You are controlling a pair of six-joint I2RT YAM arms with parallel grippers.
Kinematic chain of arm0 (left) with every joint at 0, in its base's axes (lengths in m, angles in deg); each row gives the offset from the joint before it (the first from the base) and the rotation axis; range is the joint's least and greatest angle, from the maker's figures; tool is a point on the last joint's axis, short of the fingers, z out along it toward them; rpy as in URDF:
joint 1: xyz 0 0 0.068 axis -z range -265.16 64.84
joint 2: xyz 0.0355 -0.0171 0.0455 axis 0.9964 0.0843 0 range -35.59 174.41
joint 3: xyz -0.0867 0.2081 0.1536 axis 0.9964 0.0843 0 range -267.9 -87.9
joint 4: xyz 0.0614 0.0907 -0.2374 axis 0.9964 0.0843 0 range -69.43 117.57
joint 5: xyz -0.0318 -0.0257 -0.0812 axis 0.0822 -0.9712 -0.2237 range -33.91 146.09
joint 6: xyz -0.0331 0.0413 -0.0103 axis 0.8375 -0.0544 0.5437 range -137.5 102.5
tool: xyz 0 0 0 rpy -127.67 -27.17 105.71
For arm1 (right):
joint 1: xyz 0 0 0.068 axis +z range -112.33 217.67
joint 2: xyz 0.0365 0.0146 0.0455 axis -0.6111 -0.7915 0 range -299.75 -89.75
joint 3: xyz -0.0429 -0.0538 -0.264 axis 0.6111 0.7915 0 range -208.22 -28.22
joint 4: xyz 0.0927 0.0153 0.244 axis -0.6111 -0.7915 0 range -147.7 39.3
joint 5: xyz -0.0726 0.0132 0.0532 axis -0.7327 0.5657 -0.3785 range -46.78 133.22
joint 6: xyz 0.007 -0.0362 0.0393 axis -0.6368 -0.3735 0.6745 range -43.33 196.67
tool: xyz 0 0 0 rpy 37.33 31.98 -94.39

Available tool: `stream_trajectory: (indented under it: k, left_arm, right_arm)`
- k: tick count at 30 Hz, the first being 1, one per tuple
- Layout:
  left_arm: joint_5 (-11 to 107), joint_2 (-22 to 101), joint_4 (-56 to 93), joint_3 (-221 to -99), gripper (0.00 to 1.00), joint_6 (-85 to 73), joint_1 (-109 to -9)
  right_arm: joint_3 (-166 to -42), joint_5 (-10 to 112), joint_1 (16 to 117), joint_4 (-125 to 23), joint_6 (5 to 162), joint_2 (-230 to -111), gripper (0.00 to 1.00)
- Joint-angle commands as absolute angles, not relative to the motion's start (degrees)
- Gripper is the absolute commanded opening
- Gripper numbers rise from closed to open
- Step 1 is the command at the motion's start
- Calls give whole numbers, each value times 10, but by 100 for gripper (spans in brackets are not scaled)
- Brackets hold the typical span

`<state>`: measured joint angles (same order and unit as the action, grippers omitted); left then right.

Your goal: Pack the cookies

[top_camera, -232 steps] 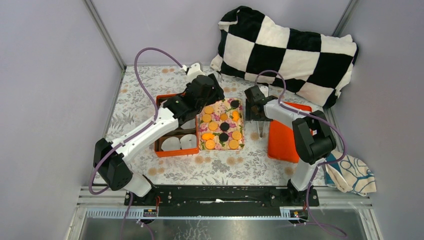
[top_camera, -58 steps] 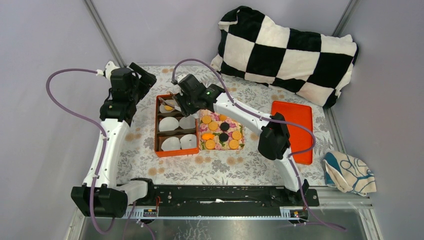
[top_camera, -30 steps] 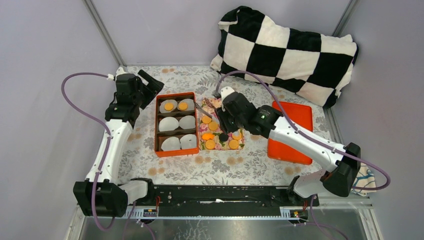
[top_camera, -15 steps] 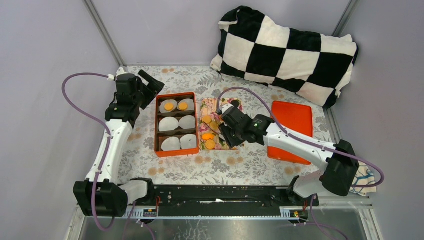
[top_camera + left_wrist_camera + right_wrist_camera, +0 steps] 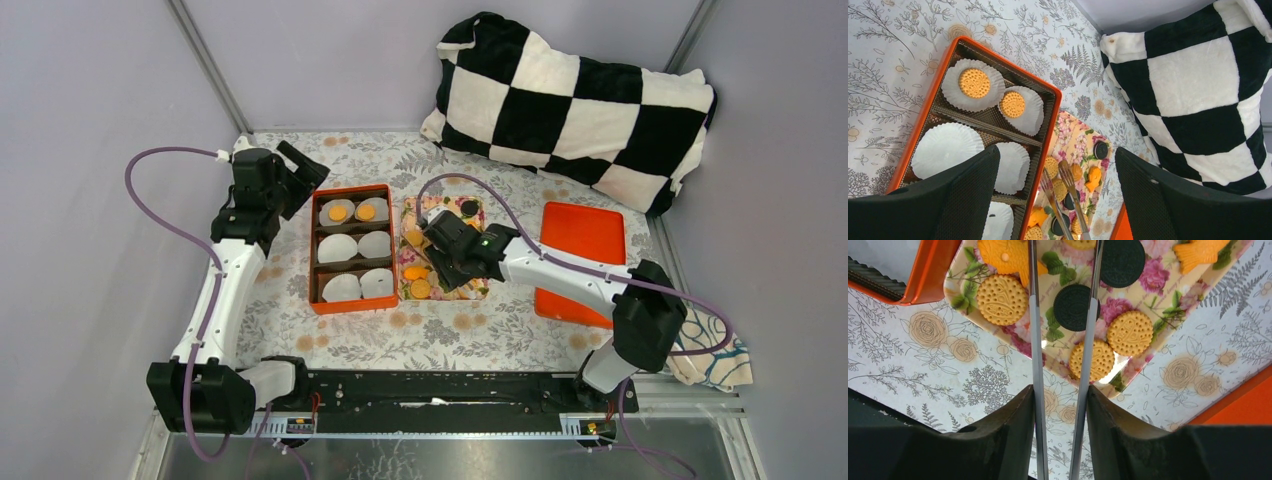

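Tan and black cookies (image 5: 421, 288) lie on the floral tray (image 5: 432, 207). Two tan cookies (image 5: 339, 212) sit in the back paper cups of the orange box (image 5: 313, 250); they also show in the left wrist view (image 5: 974, 82). My right gripper (image 5: 447, 262) is shut on metal tongs (image 5: 1035, 340) over the tray. The tong arms stand apart, with a black cookie (image 5: 1071, 307) between them; their tips are out of the right wrist view. My left gripper (image 5: 300, 170) is open and empty, raised beyond the box's back left corner.
An orange lid (image 5: 585, 240) lies right of the tray. A black-and-white checkered pillow (image 5: 570, 95) fills the back right. A patterned cloth (image 5: 710, 350) lies at the near right. Several white cups (image 5: 345, 288) in the box hold nothing.
My right gripper with the tongs has moved from the box's back cups to over the tray, then shifted left and nearer. The left arm has stayed still for the last second.
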<state>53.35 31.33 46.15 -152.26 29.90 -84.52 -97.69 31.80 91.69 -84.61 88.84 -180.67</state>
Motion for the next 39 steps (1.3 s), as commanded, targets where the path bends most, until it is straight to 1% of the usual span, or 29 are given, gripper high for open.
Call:
stream_trajectory:
  k: [1, 3, 6, 8, 9, 13, 17, 26, 34, 38, 39]
  left_arm:
    - [521, 317, 439, -1511, 89, 300, -849]
    - [518, 318, 437, -1510, 89, 300, -849]
    - [520, 318, 438, -1511, 89, 298, -849]
    - [525, 318, 438, -1515, 89, 297, -849]
    - [526, 319, 440, -1516, 89, 296, -850]
    - [532, 322, 442, -1520, 89, 294, -850]
    - [535, 326, 444, -1520, 89, 293, -850]
    - [535, 328, 444, -1521, 89, 292, -850]
    - [537, 327, 443, -1520, 89, 287, -850]
    - [536, 328, 443, -1520, 89, 285, -850]
    - [536, 329, 443, -1521, 89, 284, -849]
  right_arm:
    - [-1019, 302, 922, -840, 868, -1821, 43]
    - [-1029, 297, 922, -841, 865, -1825, 30]
    - [-1047, 277, 922, -841, 863, -1820, 15]
    - [-1061, 264, 922, -840, 864, -1806, 7]
    - [-1068, 260, 922, -840, 866, -1797, 6]
    - [-1092, 268, 923, -837, 869, -1766, 5]
    - [-1119, 294, 926, -849, 867, -1761, 5]
    - [-1137, 370, 954, -834, 869, -1807, 5]
    - [-1127, 357, 964, -806, 861, -1842, 6]
    - [-1131, 337, 964, -804, 856, -1859, 11]
    - [-1133, 334, 963, -804, 856, -1861, 18]
